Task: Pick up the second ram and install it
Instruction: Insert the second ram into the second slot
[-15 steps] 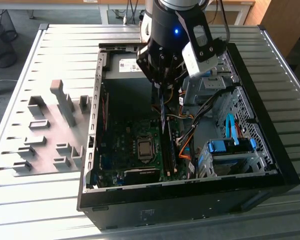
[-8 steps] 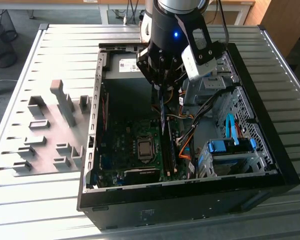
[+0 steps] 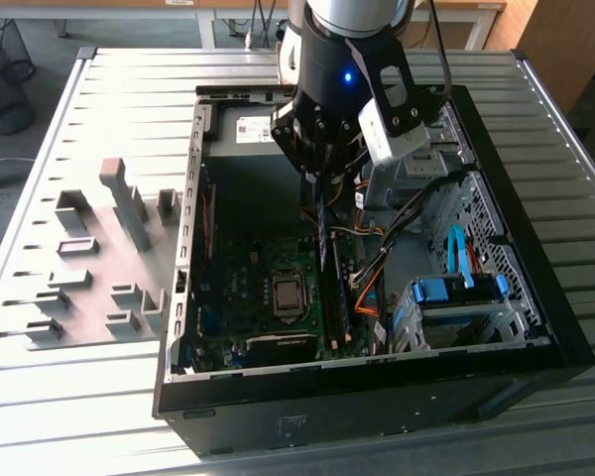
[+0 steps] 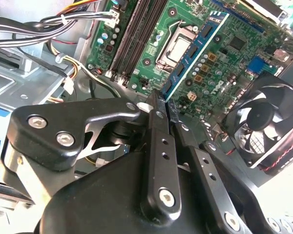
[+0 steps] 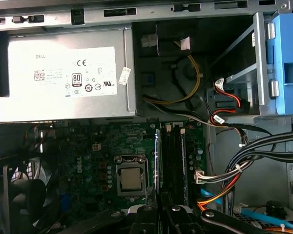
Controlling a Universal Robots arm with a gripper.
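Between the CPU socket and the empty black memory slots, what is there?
The second ram, standing on edge, shut in the gripper; the first wrist view shows the CPU socket and memory slots.

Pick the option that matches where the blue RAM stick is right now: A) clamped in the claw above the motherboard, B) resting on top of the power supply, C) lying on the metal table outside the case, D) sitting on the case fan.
A: in the second wrist view the claw is shut on the second ram, which hangs over the green motherboard beside the CPU socket.
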